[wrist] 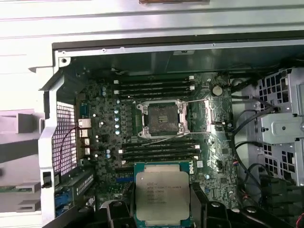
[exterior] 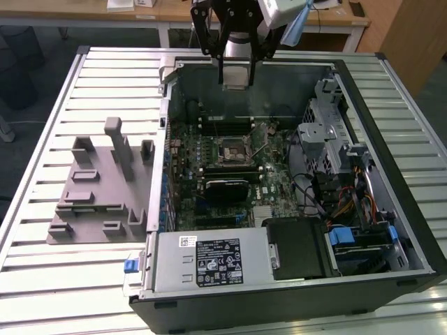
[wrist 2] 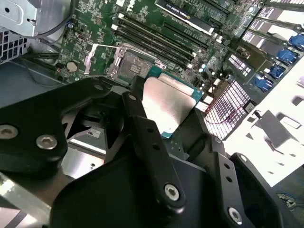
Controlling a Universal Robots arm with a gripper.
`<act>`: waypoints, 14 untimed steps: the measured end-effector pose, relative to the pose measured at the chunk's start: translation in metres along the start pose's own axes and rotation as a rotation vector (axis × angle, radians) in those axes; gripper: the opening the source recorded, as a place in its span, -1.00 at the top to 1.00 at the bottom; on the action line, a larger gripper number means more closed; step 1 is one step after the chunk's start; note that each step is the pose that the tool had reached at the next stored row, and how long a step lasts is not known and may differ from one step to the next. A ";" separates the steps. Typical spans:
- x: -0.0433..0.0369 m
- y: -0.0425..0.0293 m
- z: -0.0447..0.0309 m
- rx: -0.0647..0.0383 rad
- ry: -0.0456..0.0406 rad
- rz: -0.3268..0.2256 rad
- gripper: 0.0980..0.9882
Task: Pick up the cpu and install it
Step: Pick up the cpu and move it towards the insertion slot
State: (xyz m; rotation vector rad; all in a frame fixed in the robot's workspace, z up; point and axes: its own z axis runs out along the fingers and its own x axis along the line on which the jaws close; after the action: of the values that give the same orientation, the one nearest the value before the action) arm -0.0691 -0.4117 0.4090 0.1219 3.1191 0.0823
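Observation:
The cpu [exterior: 235, 74] is a flat square chip with a silvery top, held in the air over the far end of the open computer case [exterior: 391, 174]. My gripper [exterior: 235, 77] is shut on its two opposite edges. In both wrist views the cpu [wrist: 163, 192] [wrist 2: 166, 102] sits between the black fingers [wrist: 118, 214], metal top facing the first wrist camera. The metal-framed socket [exterior: 232, 151] with its dark centre lies open on the green motherboard [exterior: 269, 185], below and nearer than the chip. The socket [wrist: 163, 118] [wrist 2: 127, 65] has nothing in it.
A grey plastic tray [exterior: 98, 188] with upright pegs lies at the exterior view's left of the case on the slatted table [exterior: 42, 279]. Inside the case are a power supply [exterior: 209, 262], a metal drive cage [exterior: 325, 132], cables and memory slots [wrist: 154, 86].

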 end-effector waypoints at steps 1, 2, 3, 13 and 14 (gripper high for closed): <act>-0.0002 0.0001 0.0008 0.000 0.0000 0.000 0.00; -0.0003 0.0001 0.0017 0.000 0.0000 0.000 0.00; -0.0004 0.0001 0.0027 0.000 0.0000 0.000 0.00; -0.0017 0.0007 0.0162 0.000 0.0000 0.000 0.00; -0.0017 0.0009 0.0178 0.000 0.0000 0.000 0.00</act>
State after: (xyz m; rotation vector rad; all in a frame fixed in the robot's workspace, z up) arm -0.0669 -0.4100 0.3913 0.1218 3.1191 0.0824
